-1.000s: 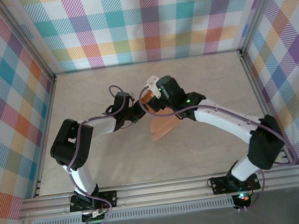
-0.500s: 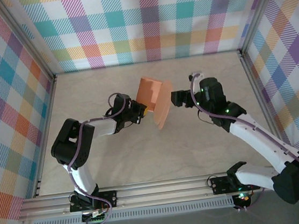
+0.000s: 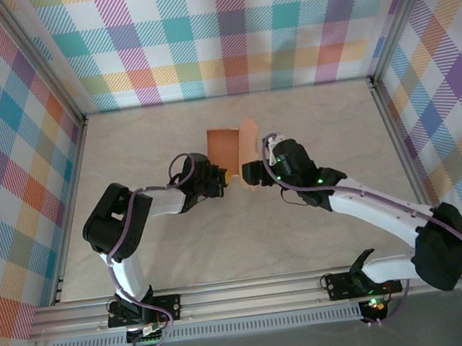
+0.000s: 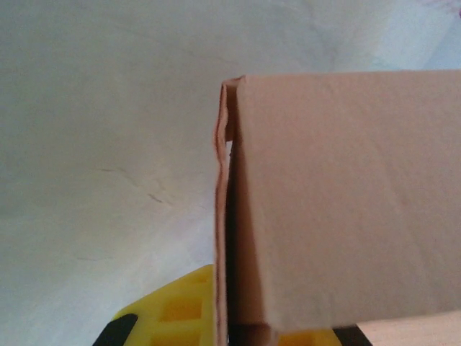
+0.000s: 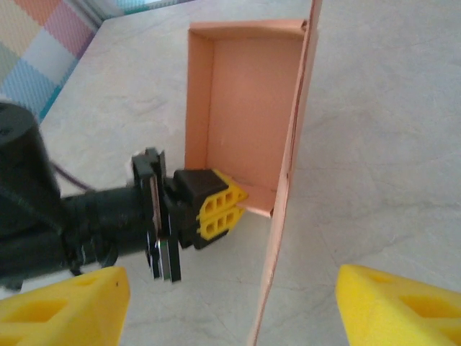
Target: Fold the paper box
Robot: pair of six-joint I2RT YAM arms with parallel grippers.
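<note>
The table (image 3: 327, 212) lies bare on every side; the paper box (image 5: 245, 101) sits mid-table, cavity open, one long flap on edge; left gripper (image 5: 220, 207) clenches its lower wall; right gripper (image 3: 252, 173) gapes astride the flap's edge, pads apart.

Pale marbled tabletop (image 3: 182, 254), plaid walls (image 3: 231, 31), aluminium frame (image 3: 253, 291).

paper box (image 5: 245, 108): thin salmon card; matt; faintly grainy
left gripper fingers (image 5: 220, 205): yellow plastic; cut-out cells; matt
right gripper fingers (image 5: 403, 306): yellow plastic; matt; slightly rough
table (image 3: 309, 122): pale marble-look top; smooth; low sheen
frame rail (image 3: 253, 291): grooved silver metal; satin
</note>
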